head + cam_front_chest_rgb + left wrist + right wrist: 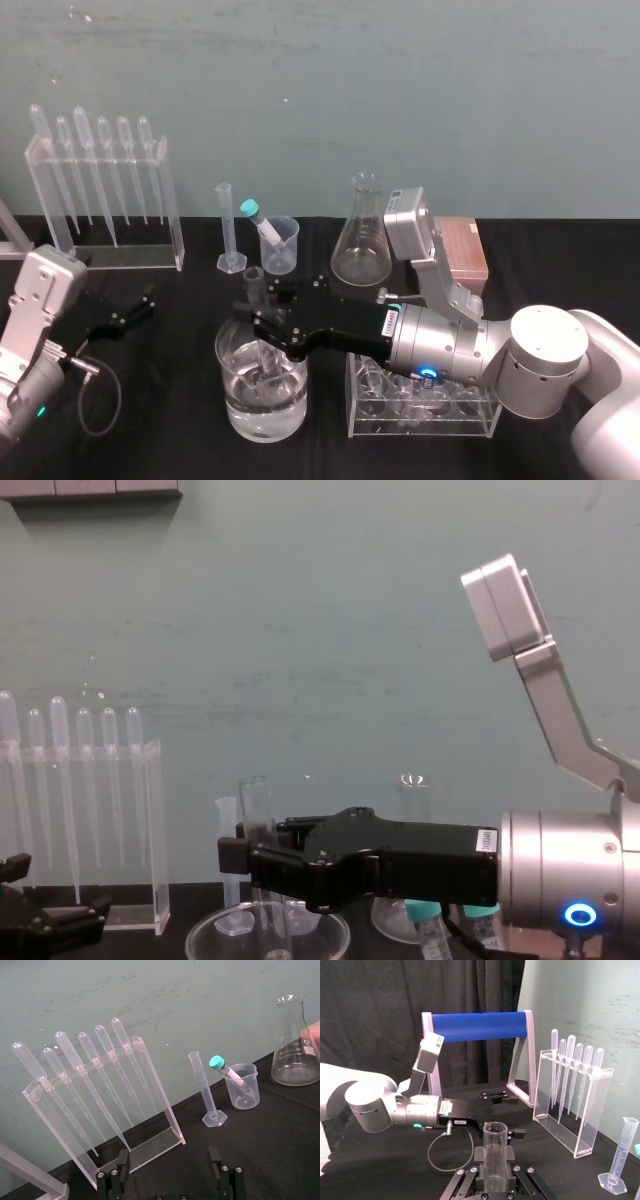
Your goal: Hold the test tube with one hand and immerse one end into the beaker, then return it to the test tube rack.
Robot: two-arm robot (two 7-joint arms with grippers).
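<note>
While right gripper point(262, 322) is clamped on the tube point(255, 285), upright with its lower end inside the beaker point(240, 400), risks: sideways pull knocks tube on beaker rim, or smooth glass slips in the grip; left gripper point(168, 1162) parked left of beaker, fingers wide

A lab bench — pipette rack point(100, 200), conical flask point(362, 245), graduated cylinder point(229, 235), beaker point(240, 405), black-draped table point(160, 420)

Head view: high, looking down on the black table point(170, 440). Chest view: low, level, close in. Left wrist view: close, facing the pipette stand point(155, 1090). Right wrist view: behind the right hand point(495, 1162), looking across. All four share the stand.
</note>
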